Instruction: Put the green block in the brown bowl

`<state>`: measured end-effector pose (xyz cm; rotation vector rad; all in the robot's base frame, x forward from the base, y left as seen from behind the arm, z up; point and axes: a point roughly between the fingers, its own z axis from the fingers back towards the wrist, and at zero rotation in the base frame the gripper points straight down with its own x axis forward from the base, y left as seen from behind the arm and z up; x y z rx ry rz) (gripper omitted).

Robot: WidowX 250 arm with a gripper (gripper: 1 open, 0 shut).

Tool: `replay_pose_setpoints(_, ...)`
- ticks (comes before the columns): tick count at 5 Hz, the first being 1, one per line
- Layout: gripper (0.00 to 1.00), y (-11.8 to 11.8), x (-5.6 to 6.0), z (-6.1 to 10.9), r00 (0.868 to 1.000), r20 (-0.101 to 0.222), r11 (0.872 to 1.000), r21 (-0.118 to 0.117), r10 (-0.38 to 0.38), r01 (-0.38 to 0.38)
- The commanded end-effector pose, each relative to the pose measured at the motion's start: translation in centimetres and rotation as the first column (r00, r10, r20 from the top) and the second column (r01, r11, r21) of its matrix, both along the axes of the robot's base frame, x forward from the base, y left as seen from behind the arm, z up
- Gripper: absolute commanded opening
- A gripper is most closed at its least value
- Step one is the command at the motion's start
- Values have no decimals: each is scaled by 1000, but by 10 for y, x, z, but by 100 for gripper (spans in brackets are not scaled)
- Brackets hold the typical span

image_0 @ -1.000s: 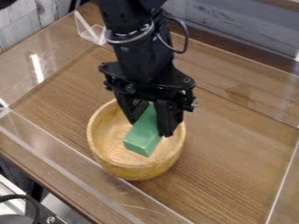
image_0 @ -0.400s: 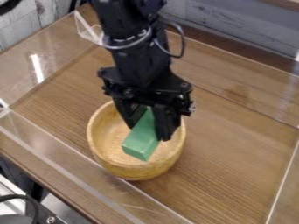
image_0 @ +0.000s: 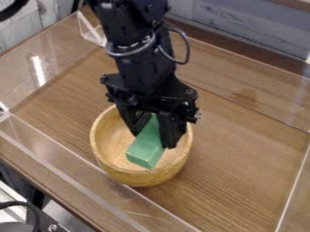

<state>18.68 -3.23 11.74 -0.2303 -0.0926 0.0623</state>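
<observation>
Camera: green block [image_0: 147, 150] tilted, upper end toward tool [image_0: 152, 124]

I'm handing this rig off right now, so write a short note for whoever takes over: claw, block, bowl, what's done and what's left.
Claw: shut on the green block, pointing steeply down over the bowl.
Green block: tilted, its upper end between the fingers, its lower end over the brown bowl; whether it touches the bottom cannot be told.
Brown bowl: upright on the wooden table, near the front edge.
Done: block picked up and brought over the bowl.
Left: lower the block to the bottom of the bowl if it isn't there yet, open the claw to release it, then lift clear.
</observation>
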Motion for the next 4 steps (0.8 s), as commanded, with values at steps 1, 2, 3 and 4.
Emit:
replay_pose_setpoints(1,0,3,4,3,1000,27,1000,-2,4,-4)
replay_pose_setpoints(2,0,3,5,1,1000,27,1000,-4,7,-7)
replay_pose_setpoints(3,0,4,5,0,1000,26,1000,-6,11,-11)
replay_pose_setpoints(4,0,4,5,-2,1000,25,1000,-8,14,-14)
